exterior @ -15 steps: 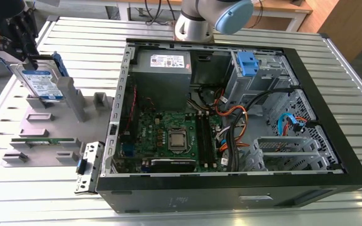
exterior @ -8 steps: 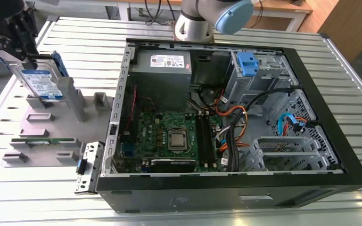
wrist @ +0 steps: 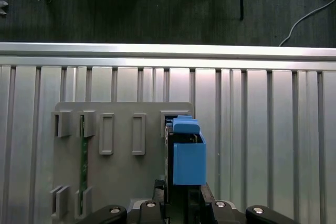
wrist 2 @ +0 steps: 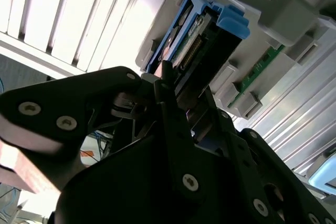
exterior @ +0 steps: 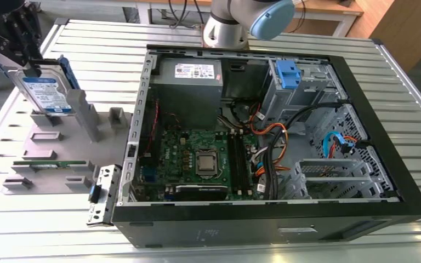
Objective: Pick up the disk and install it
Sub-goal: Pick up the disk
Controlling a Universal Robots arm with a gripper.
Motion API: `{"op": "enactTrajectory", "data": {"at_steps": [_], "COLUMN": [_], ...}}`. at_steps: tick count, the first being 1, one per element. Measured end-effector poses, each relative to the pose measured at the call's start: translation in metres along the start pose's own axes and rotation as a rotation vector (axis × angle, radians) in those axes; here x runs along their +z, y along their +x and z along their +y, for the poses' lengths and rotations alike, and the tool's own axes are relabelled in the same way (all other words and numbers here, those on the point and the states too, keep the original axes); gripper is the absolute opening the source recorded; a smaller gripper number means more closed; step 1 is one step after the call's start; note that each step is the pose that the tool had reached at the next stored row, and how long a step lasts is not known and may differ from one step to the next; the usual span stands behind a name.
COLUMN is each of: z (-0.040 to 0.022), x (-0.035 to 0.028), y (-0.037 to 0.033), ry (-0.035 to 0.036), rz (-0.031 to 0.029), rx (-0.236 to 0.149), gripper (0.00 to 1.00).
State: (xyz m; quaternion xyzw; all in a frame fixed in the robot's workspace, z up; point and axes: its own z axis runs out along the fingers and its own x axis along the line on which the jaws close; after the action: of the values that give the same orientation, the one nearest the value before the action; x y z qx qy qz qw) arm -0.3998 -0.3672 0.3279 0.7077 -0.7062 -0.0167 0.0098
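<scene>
The disk [exterior: 47, 93] stands on edge at the exterior view's left, silver with a white-and-blue label and blue rails. Its lower end is at a slot of the grey holder block [exterior: 64, 145]; I cannot tell whether it still rests in the slot. My gripper [exterior: 24, 61] is shut on the disk's upper end. In the first wrist view the blue carrier [wrist: 187, 156] sticks out from between the dark fingers [wrist: 206, 199]. In the second wrist view the disk's connector edge and blue handle [wrist 2: 229, 20] show just past the gripper [wrist 2: 181, 92].
An open computer case [exterior: 408, 213] lies at the exterior view's right, with a grey power supply [exterior: 188, 76], a motherboard [exterior: 203, 159], cables and a blue bracket [exterior: 287, 74] on a metal cage. A green memory stick [exterior: 50, 163] sits in the holder block. The slatted metal table [exterior: 50, 241] carries everything.
</scene>
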Motion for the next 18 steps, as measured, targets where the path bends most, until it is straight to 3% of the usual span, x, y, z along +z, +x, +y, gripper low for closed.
{"op": "enactTrajectory", "data": {"at_steps": [18], "z": [0.0011], "x": [-0.0281], "y": [-0.0003], "ry": [-0.0001], "rz": [0.0], "rx": [0.0], "gripper": [0.35]}}
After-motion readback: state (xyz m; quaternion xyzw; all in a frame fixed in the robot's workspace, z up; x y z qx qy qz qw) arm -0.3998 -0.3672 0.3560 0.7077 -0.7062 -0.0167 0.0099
